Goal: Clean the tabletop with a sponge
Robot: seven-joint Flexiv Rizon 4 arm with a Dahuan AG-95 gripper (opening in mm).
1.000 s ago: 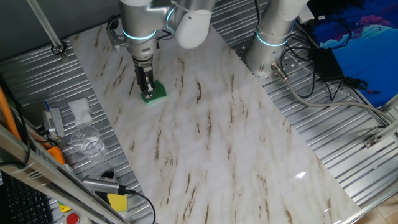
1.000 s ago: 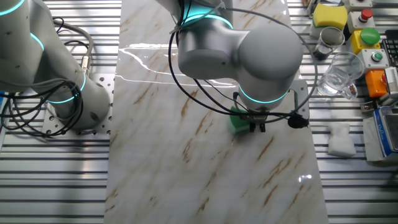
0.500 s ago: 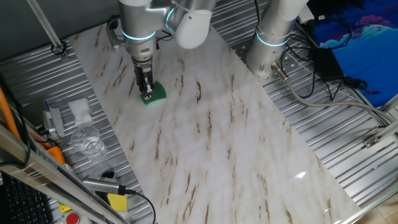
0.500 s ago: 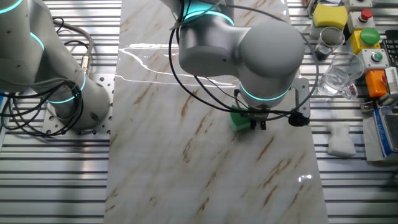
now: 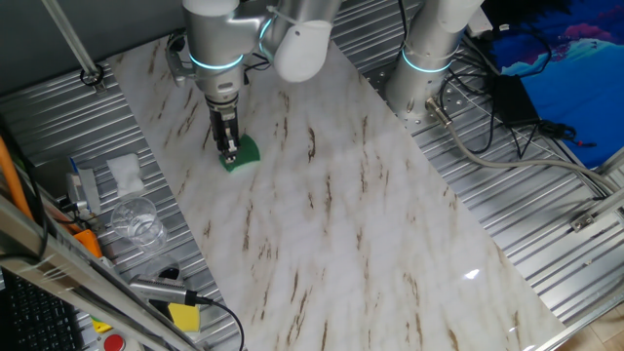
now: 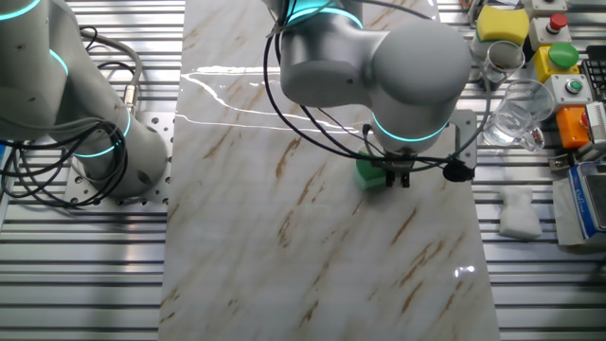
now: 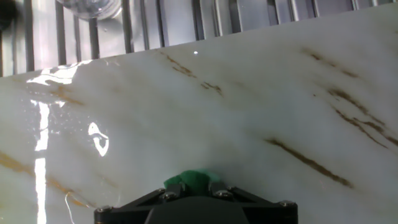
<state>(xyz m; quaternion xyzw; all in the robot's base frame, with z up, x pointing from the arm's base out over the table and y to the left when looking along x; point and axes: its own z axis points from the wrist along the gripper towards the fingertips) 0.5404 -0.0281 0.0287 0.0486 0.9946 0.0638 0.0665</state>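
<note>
The green sponge [image 5: 242,153] lies pressed flat on the white marble-look tabletop [image 5: 341,224], near its far left part. My gripper [image 5: 230,153] points straight down and is shut on the sponge. In the other fixed view the sponge [image 6: 368,171] shows just left of the gripper [image 6: 396,178], under the big grey wrist. In the hand view the sponge [image 7: 189,181] peeks out between the dark fingers at the bottom edge, against the tabletop [image 7: 249,93].
A white crumpled tissue [image 5: 125,172], a clear glass [image 5: 136,221] and a yellow block [image 5: 183,317] lie on the ribbed metal left of the slab. A second arm's base [image 5: 426,58] stands at the far right with cables. The glass [image 6: 516,114] sits close to the slab's edge.
My gripper has slid the sponge a short way across the slab, toward the edge where the glass and tissue lie. It stays shut on the sponge.
</note>
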